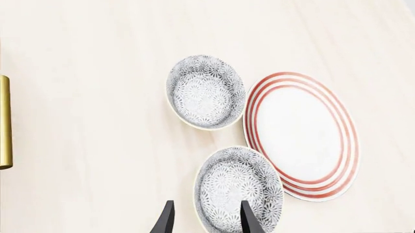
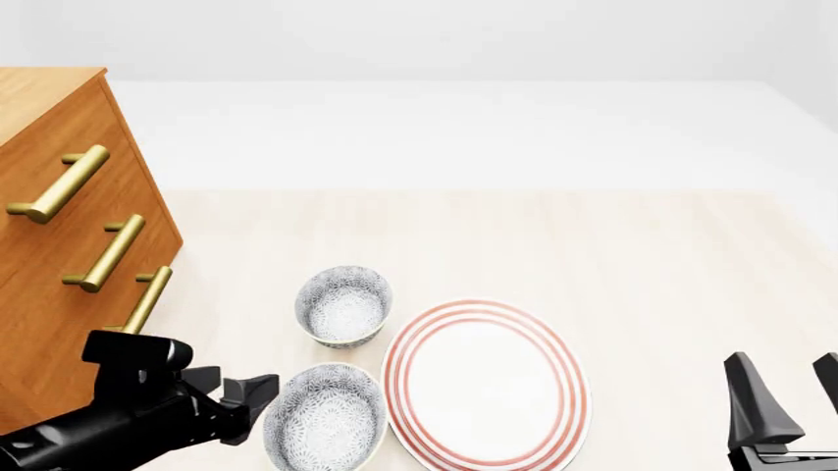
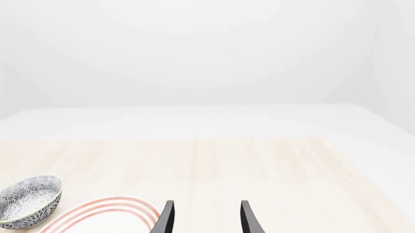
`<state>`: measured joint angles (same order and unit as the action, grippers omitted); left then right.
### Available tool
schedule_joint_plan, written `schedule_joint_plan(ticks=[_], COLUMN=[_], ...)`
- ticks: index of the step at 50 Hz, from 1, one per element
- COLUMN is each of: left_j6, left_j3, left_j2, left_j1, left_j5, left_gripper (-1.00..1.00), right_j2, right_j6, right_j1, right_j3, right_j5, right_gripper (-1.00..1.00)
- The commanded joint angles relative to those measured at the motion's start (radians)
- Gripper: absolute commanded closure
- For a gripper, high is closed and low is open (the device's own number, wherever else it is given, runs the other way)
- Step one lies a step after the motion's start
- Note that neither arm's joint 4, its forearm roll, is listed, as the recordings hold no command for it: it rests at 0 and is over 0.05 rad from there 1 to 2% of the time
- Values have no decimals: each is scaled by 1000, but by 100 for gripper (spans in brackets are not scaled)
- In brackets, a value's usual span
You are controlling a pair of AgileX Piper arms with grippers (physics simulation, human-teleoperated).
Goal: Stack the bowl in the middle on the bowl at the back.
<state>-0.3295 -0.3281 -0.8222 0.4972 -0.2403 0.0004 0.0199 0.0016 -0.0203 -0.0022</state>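
Two alike grey-speckled bowls stand on the table. The bowl at the back (image 2: 343, 305) (image 1: 205, 92) sits just left of the plate's far edge. The bowl in the middle (image 2: 325, 420) (image 1: 236, 191) is nearer, touching the plate's left side. My left gripper (image 2: 251, 407) (image 1: 206, 221) is open at this nearer bowl's left rim; in the left wrist view one finger (image 1: 250, 219) is over its inside and the other outside. Far to the right, my right gripper (image 2: 788, 388) (image 3: 206, 218) is open and holds nothing. The right wrist view catches the back bowl (image 3: 29, 200).
A large white plate with red rings (image 2: 485, 385) (image 1: 302, 133) (image 3: 104, 213) lies right of the bowls. A wooden drawer cabinet (image 2: 53, 275) with brass handles (image 2: 144, 299) (image 1: 5, 121) stands along the left, close to my left arm.
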Motion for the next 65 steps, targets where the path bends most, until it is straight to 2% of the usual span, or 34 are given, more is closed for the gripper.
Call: schedule_joint_plan(ticks=[1, 22, 39, 54, 65], left_j6=[2, -20, -27, -39, -46], left_j3=[47, 102, 118, 148, 158], left_j2=[-76, -245, -313, -398, -422], left_j1=[9, 52, 54, 58, 63], left_j5=[96, 288, 361, 467, 498], left_gripper=[-100, -100, -100, -100, -100], right_j2=[0, 0, 0, 0, 0], right_j6=[1, 6, 5, 8, 9], right_j1=[0, -1, 2, 2, 2], right_j3=[-1, -2, -2, -1, -2], right_j5=[1, 2, -1, -2, -2], right_gripper=[-100, -100, -100, -100, -100])
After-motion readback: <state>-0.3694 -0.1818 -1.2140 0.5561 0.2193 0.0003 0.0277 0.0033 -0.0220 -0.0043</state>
